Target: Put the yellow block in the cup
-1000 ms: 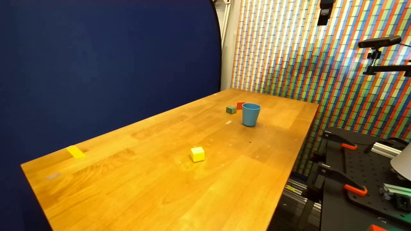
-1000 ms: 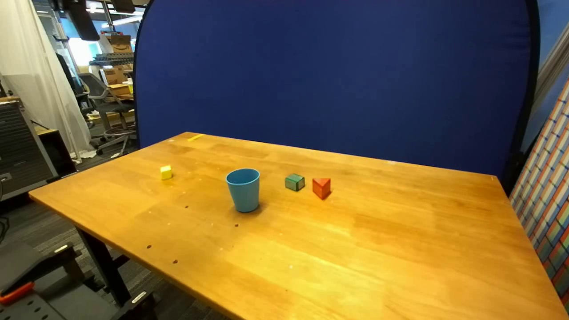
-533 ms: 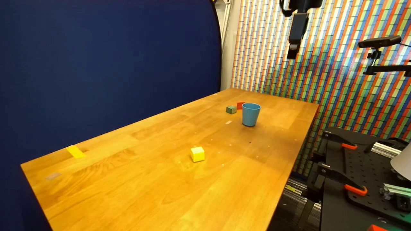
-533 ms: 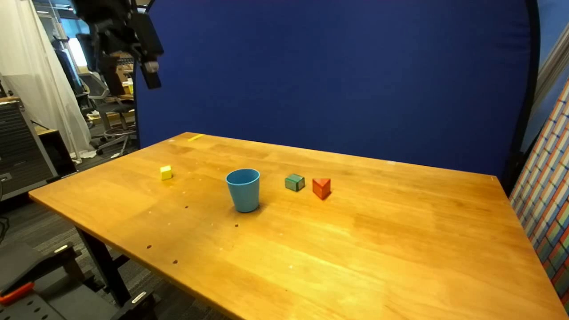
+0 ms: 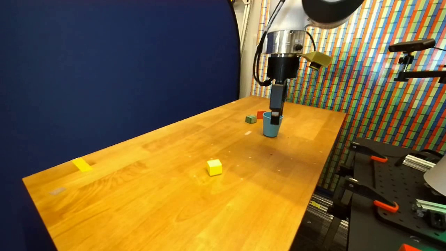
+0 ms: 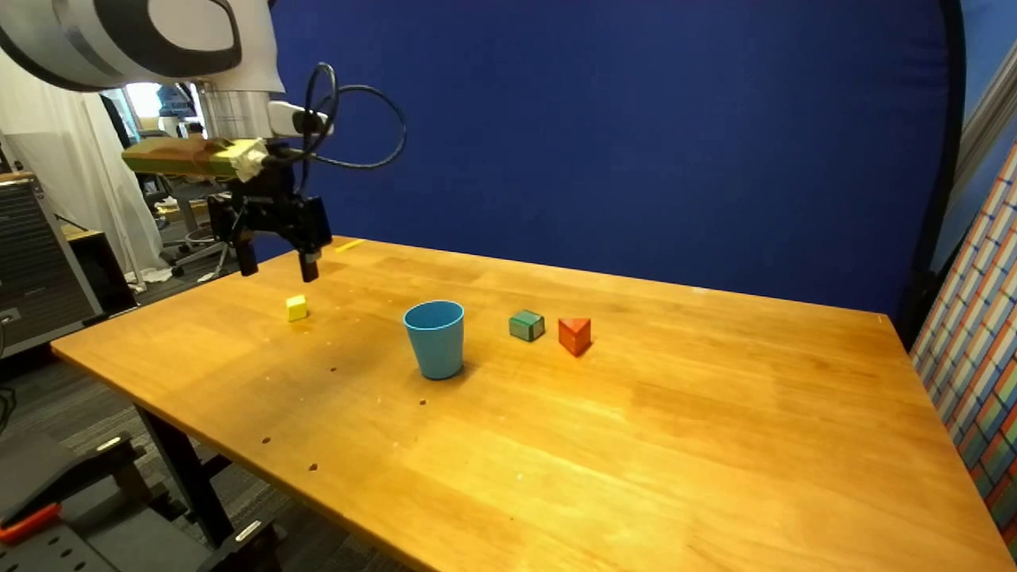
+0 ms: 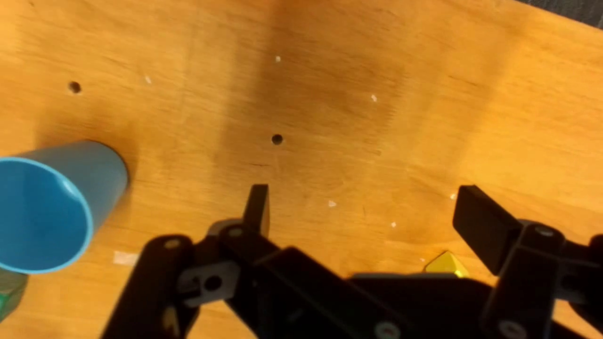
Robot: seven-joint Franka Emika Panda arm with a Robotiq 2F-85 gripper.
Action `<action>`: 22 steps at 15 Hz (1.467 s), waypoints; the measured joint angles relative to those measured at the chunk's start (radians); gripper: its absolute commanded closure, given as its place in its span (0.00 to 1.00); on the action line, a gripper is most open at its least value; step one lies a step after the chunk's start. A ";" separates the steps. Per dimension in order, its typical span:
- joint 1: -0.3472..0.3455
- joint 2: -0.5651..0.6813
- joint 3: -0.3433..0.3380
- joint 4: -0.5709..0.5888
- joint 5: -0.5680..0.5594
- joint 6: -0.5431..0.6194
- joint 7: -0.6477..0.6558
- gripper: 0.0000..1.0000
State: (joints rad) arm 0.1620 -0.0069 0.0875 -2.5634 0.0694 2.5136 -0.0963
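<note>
The yellow block (image 5: 214,167) sits on the wooden table in both exterior views (image 6: 296,308). In the wrist view the yellow block (image 7: 446,264) shows partly, its lower part hidden behind the gripper body. The light-blue cup (image 6: 437,345) stands upright; it is partly behind a finger in an exterior view (image 5: 269,129) and at the left in the wrist view (image 7: 101,172). My gripper (image 6: 278,268) points down, open, its fingers wide apart with nothing between them (image 7: 365,205). It is above the table, apart from the block and cup; its fingertips show end-on in an exterior view (image 5: 275,120).
A green block (image 6: 527,326) and a red wedge-shaped block (image 6: 574,337) lie beyond the cup. A flat yellow strip (image 5: 82,165) is at the table's edge. A dark blue screen (image 6: 604,143) stands behind the table. A black cart with clamps (image 5: 369,195) stands beside it.
The arm has come down into view from above, bringing the gripper low over the table. In the exterior view it now covers part of the cup. The block and cup have not moved.
</note>
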 measured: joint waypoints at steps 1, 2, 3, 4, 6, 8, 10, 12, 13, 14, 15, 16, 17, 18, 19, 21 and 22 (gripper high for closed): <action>0.001 0.066 0.006 0.040 0.019 0.017 -0.026 0.00; 0.001 0.132 0.015 0.084 0.031 0.029 -0.047 0.00; 0.001 0.196 0.025 0.133 0.034 0.036 -0.060 0.00; 0.001 0.258 0.036 0.182 0.033 0.043 -0.063 0.00; 0.001 0.372 0.059 0.280 0.033 0.046 -0.071 0.00; 0.001 0.466 0.079 0.367 0.030 0.046 -0.075 0.00; 0.001 0.541 0.094 0.438 0.025 0.045 -0.077 0.00; 0.001 0.599 0.107 0.496 0.024 0.042 -0.081 0.00; 0.001 0.620 0.113 0.518 0.023 0.040 -0.081 0.00; 0.001 0.632 0.116 0.536 0.021 0.032 -0.081 0.00; 0.001 0.640 0.119 0.551 0.021 0.022 -0.081 0.00; 0.001 0.647 0.123 0.564 0.021 0.017 -0.081 0.00; 0.001 0.653 0.128 0.575 0.021 0.012 -0.081 0.00; 0.001 0.660 0.134 0.587 0.021 0.006 -0.081 0.00; 0.002 0.666 0.139 0.597 0.021 0.003 -0.081 0.00; 0.006 0.678 0.152 0.616 0.021 -0.002 -0.081 0.00; 0.009 0.683 0.157 0.625 0.021 -0.005 -0.081 0.00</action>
State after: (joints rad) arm 0.1713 0.6765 0.2442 -1.9380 0.0899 2.5082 -0.1777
